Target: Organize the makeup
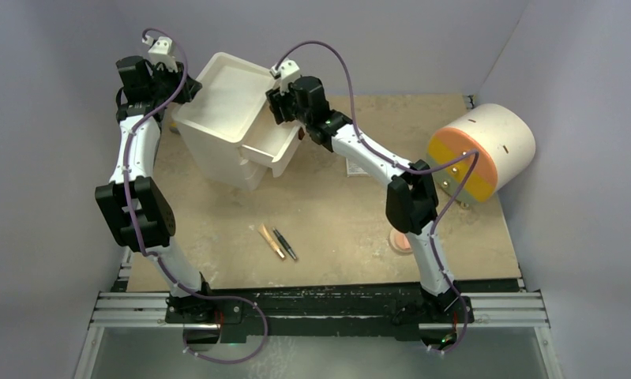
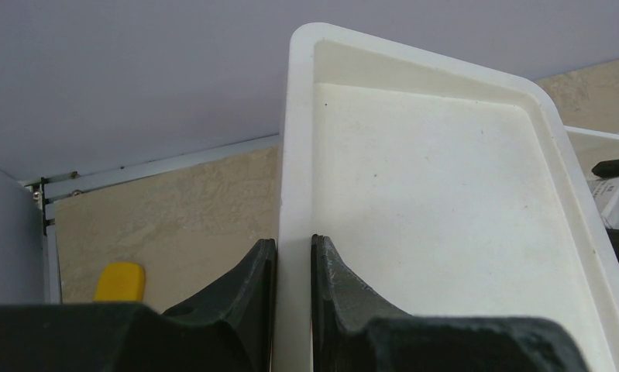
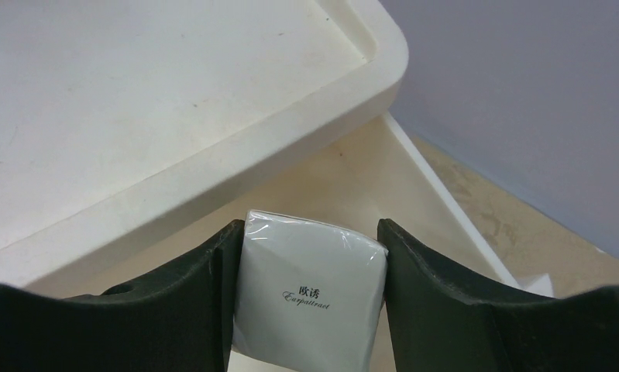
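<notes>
Left gripper (image 2: 293,248): clamped on the top rim of the cabinet (image 1: 217,110), far-left corner of the counter (image 1: 336,221).
Right gripper (image 3: 306,229): closed on the box (image 3: 310,298), held over the open top drawer (image 1: 268,150); whether the box touches the drawer floor cannot be told.
Packet (image 1: 354,167): flat on the counter, mid-far, partly under the right arm.
Tan stick (image 1: 271,241), dark stick (image 1: 285,244): side by side, centre, towards the near edge.
Compact (image 1: 401,242): near edge, right of centre, half hidden by the right arm.
Cylinder (image 1: 486,146): right edge, on its side.
</notes>
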`<move>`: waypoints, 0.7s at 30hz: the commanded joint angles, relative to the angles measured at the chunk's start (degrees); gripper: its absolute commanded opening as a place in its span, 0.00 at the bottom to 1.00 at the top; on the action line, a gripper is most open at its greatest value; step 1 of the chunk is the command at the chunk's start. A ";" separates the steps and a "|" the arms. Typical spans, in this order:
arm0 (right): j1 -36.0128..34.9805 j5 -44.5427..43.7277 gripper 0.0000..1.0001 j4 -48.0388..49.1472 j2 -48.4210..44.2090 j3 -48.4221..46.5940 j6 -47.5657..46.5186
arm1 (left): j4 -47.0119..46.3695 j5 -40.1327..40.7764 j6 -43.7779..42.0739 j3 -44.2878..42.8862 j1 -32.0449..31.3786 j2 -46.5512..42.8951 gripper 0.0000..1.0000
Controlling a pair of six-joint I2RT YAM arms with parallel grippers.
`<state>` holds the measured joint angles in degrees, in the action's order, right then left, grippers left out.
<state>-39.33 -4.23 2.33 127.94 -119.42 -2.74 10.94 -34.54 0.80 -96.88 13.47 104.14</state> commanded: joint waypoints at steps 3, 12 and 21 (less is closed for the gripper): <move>1.10 -2.55 0.13 2.28 -0.76 -4.86 -2.88 | 5.05 -4.65 0.33 1.62 -2.14 1.33 0.00; 2.00 -2.49 0.53 1.41 0.06 -6.02 -3.32 | 5.09 -4.65 0.50 1.39 -2.25 1.40 0.00; 2.67 -2.63 0.99 1.54 -0.44 -5.96 -3.85 | 5.23 -4.65 0.73 0.99 -2.23 2.12 0.00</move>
<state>-37.21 -6.42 2.07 128.25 -122.39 -5.54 10.90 -34.65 0.82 -96.88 13.47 104.16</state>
